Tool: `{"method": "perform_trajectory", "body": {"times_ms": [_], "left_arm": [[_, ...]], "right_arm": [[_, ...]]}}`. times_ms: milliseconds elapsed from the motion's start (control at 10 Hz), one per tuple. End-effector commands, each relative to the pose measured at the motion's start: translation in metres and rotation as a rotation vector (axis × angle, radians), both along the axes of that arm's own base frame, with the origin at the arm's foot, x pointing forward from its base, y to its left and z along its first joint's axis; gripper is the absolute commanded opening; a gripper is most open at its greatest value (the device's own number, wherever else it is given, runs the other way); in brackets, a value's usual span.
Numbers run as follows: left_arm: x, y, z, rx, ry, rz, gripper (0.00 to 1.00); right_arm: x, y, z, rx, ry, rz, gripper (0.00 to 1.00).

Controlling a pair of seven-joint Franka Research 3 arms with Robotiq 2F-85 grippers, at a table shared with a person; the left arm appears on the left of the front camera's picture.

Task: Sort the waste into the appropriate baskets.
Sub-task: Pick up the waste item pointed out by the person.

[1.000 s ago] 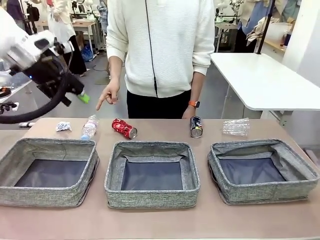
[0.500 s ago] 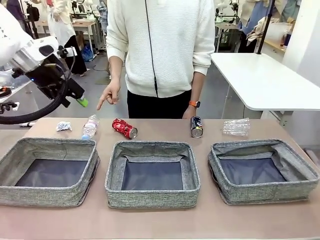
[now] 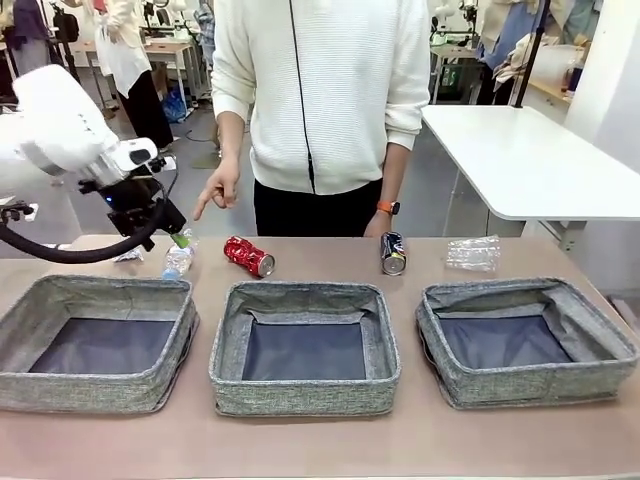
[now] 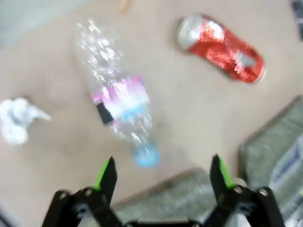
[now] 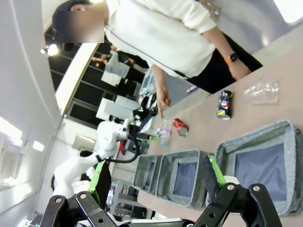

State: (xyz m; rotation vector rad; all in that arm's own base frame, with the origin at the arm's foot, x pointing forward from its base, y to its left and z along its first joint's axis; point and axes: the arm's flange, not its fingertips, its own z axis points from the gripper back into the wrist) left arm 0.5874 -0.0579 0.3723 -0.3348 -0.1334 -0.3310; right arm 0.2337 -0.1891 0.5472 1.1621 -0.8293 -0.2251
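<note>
Far side of your left basket [image 3: 100, 290], your left gripper [image 4: 162, 161] hangs wide open and empty, right above the purple-labelled bottle [image 4: 118, 99]. It lies on the table [image 3: 420, 450] running far-to-near, blue cap [image 4: 144, 156] toward the basket, so it's the left arm's [image 3: 60, 130] grab, easy.

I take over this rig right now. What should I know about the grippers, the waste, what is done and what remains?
Left gripper: open, empty, over the purple-labelled bottle.
Right gripper: open, empty, high above the table.
Waste: paper wad, purple-labelled bottle, red can, dark can and clear cup lie on the table beyond the baskets.
Done: nothing sorted.
Left: all five pieces; a person's hand points down near the purple-labelled bottle.
</note>
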Motion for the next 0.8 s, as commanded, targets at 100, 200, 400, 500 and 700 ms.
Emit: {"method": "perform_trajectory", "body": {"times_ms": [100, 200, 400, 500, 700], "left_arm": [[0.032, 0.002, -0.002, 0.011, -0.008, 0.079, 1.00], [0.037, -0.001, -0.011, 0.033, -0.029, 0.108, 1.00], [0.044, -0.008, -0.022, 0.088, -0.070, 0.150, 1.00], [0.045, -0.012, -0.028, 0.108, -0.092, 0.180, 1.00], [0.047, -0.018, -0.038, 0.139, -0.099, 0.203, 1.00]], "right_arm": [[0.003, -0.001, 0.003, -0.003, -0.037, 0.000, 1.00], [0.003, -0.001, 0.003, -0.003, -0.037, 0.000, 1.00], [0.003, -0.001, 0.003, -0.003, -0.037, 0.000, 1.00], [0.003, -0.001, 0.003, -0.003, -0.037, 0.000, 1.00], [0.003, -0.001, 0.003, -0.003, -0.037, 0.000, 1.00]]}}
